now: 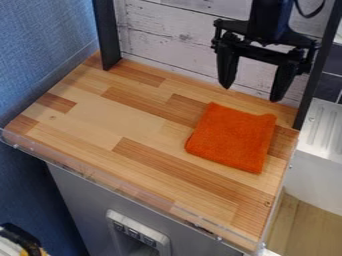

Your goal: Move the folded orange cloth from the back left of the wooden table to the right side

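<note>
The black gripper (251, 94) hangs at the upper right, its two fingers spread wide and nothing between them. Below it, a folded orange cloth (232, 137) lies flat on the right part of the wooden counter (100, 117). A gap separates the fingertips from the cloth. The cloth is roughly square, with its sides turned toward the back and front of the counter.
Dark upright posts (107, 35) stand at the counter's back left and back right, with a whitewashed plank wall (174, 37) behind. A clear strip (100, 179) edges the front. Blue wall (40, 45) borders the left; a white ridged surface (325, 130) lies right.
</note>
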`<state>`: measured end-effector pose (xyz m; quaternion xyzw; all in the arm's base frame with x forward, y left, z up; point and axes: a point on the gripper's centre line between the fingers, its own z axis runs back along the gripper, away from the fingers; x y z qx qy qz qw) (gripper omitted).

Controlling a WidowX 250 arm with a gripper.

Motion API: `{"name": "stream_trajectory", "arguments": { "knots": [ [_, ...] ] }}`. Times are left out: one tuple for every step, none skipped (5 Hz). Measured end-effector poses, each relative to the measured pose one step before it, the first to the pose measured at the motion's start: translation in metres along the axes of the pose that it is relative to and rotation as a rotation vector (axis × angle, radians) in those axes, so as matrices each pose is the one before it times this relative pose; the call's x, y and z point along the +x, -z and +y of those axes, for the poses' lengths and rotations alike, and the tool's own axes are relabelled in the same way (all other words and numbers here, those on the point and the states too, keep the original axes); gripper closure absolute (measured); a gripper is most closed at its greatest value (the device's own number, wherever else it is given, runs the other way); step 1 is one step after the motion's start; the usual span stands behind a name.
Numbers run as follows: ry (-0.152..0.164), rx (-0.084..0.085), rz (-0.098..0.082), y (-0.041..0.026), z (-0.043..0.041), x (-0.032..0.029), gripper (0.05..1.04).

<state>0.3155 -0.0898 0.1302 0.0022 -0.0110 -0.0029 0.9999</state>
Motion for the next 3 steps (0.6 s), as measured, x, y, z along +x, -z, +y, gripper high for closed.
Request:
{"name": "stream_trajectory", "arguments": {
  "knots": [
    [-0.0001,0.0034,0.0118,-0.00078,-0.00185,0.00104,0.089],
    [0.0030,0.0039,0.0132,-0.00126,-0.00210,-0.00172,0.084],
    [0.0026,0.0003,0.0063,-0.00073,-0.00156,0.00452,0.084]
  ]
}}
